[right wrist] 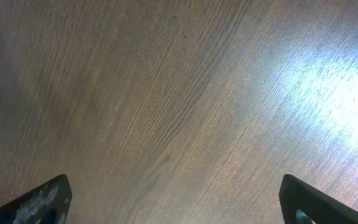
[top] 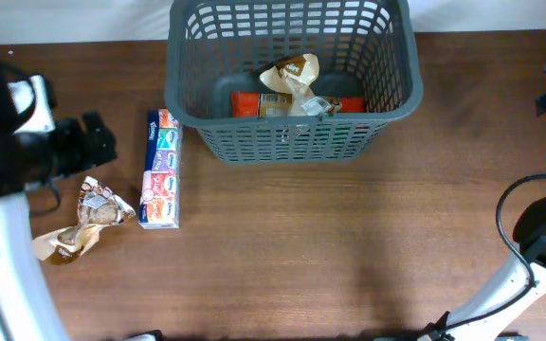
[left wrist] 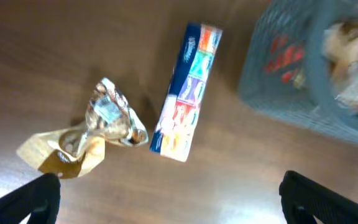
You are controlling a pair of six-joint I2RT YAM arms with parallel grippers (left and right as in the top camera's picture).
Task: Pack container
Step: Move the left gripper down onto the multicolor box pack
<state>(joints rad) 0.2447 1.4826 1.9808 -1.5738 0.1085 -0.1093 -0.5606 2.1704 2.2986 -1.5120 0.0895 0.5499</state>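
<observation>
1. The desk point(top: 349, 246) is carrying everything. Its bare wooden middle is giving the left arm a free path from the loose goods to the basket, so I would be keeping any carry low but clear of the rim.
2. The container point(top: 254, 142) is standing at the far middle of the desk. It is already holding a red package point(top: 249, 104) and a crumpled tan bag point(top: 292, 76). Its left half is looking emptier, which I judge the better drop spot.
3. The left tool point(left wrist: 169, 186) is hanging released, jaws wide, above the two goods lying left of the container and touching neither. The step in hand, as I read it, is choosing and lining up the next pick.
4. The right tool point(right wrist: 173, 193) is also gaping wide and gripping nothing, with only bare wood below it. It is best left parked well away from the left arm's route.
5. The long colourful box point(top: 161, 170) is lying flat just beside the container's left corner. It is probably calling for jaws across its narrow width, near its middle, so that it is not tipping when lifted.
6. The crumpled brown wrapper point(top: 79, 227) is lying just left of the box. Being soft, it is likely wanting a pinch at its bunched waist.
</observation>
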